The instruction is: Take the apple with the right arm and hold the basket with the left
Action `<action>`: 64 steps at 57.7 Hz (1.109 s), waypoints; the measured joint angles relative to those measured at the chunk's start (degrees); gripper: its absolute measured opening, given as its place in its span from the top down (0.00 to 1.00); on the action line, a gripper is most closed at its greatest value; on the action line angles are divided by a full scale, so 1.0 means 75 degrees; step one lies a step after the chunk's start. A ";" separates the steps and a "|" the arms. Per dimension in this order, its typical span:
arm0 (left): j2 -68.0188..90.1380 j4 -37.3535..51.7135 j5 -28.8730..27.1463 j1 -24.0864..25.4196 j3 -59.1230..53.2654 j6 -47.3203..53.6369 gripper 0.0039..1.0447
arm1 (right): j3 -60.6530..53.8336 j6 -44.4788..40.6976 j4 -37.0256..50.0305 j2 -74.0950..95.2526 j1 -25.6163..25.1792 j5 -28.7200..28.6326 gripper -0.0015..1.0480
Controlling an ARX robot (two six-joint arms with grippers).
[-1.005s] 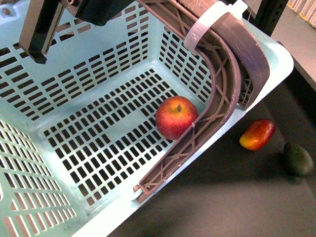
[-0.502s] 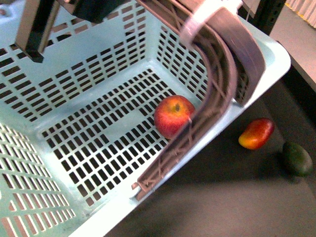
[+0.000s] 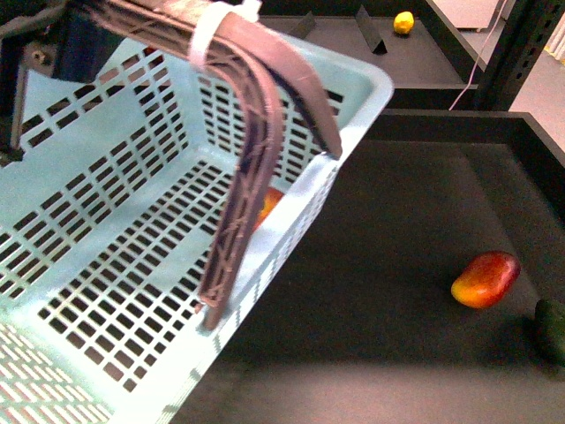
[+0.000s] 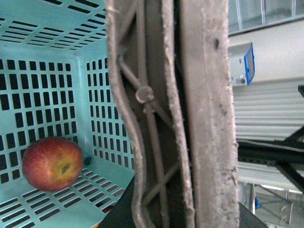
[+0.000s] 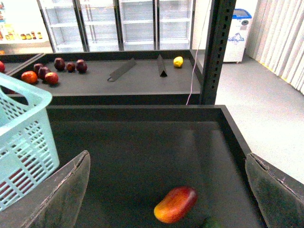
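The aqua basket (image 3: 106,265) hangs tilted at the left of the front view, its brown handle (image 3: 252,132) bound by a white zip tie (image 3: 207,26). Only a sliver of the red apple (image 3: 269,201) shows behind the handle there. The left wrist view shows the whole apple (image 4: 52,164) lying on the basket's slotted floor (image 4: 71,199). My left gripper (image 4: 180,190) is shut on the handle (image 4: 209,118), which fills that view. My right gripper (image 5: 171,190) is open above the dark table, right of the basket (image 5: 23,137), with nothing between its fingers (image 5: 61,194).
A red-orange mango (image 3: 485,279) and a dark green fruit (image 3: 552,329) lie on the dark table at the right. The mango (image 5: 175,204) sits below the right gripper. A rear shelf holds a lemon (image 5: 178,61) and several red fruits (image 5: 42,73). A black post (image 5: 216,52) stands there.
The basket has swung to the left and turned straighter. The handle now covers most of the apple in the front view, and more table shows at the right.
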 joint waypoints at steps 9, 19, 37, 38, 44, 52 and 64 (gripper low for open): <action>0.0391 0.0204 -0.0009 0.0901 -0.0026 -0.0455 0.86 | 0.0000 0.0000 0.0000 0.0000 0.0000 0.0000 0.08; 0.1166 0.0152 -0.0184 0.1408 0.0006 -0.0868 0.86 | 0.0000 0.0000 0.0000 0.0000 0.0000 0.0000 0.08; 0.2127 0.0023 -0.0396 0.1696 0.0201 -0.1224 0.86 | 0.0000 -0.0003 0.0000 -0.0003 0.0000 0.0000 0.08; 0.2159 0.0009 -0.0434 0.1716 0.0201 -0.1256 0.86 | 0.0000 0.0000 0.0000 -0.0003 0.0000 -0.0003 0.08; 0.2261 0.0000 -0.0522 0.1795 0.0204 -0.1402 0.86 | 0.0000 0.0000 0.0000 -0.0003 0.0000 0.0000 0.08; 0.2430 -0.0105 -0.0647 0.1853 0.0210 -0.1489 0.86 | 0.0000 0.0000 0.0000 -0.0003 0.0000 0.0000 0.08; 0.2492 -0.0335 -0.0755 0.1801 0.0204 -0.1545 0.86 | 0.0000 0.0000 0.0000 -0.0003 0.0000 0.0000 0.08</action>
